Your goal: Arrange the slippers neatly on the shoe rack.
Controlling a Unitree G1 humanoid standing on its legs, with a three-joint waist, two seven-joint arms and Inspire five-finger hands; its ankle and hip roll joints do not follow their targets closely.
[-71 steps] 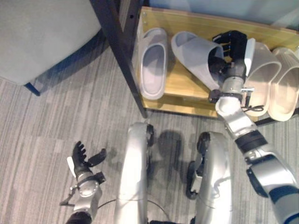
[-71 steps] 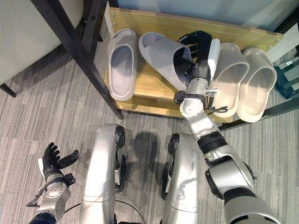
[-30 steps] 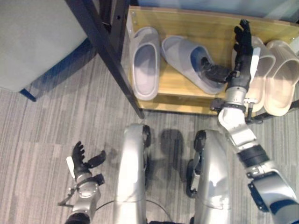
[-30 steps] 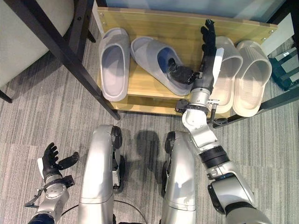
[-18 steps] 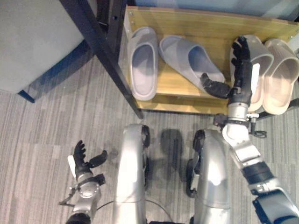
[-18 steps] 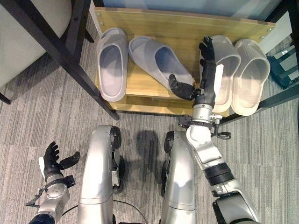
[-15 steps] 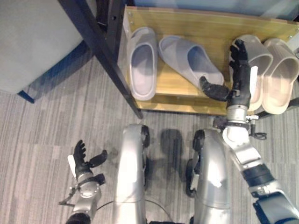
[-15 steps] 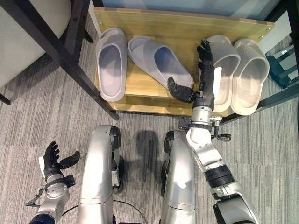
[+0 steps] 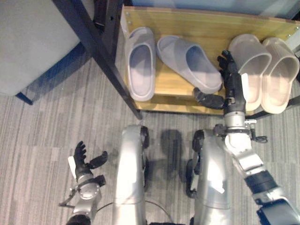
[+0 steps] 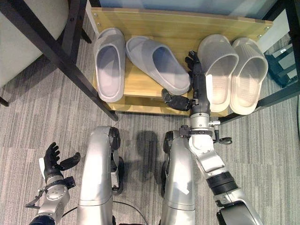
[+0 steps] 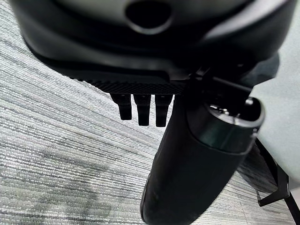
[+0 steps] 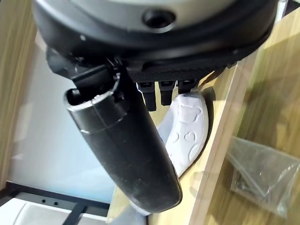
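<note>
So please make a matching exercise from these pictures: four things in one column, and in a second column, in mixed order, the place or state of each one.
Things
1. left grey slipper
2. right grey slipper
3. beige slipper pair
4. right robot hand

Places or states
A. lies slanted on the shoe rack
B. open, between the grey and beige slippers
C. lies straight, beside the black post
D. side by side at the rack's right end

Pairs: 1-C, 2-A, 3-D, 4-B

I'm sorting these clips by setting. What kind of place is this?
Probably a home or office entryway: a low wooden shoe rack holding grey slippers and beige slippers, grey carpet, and a chair beside it.
</note>
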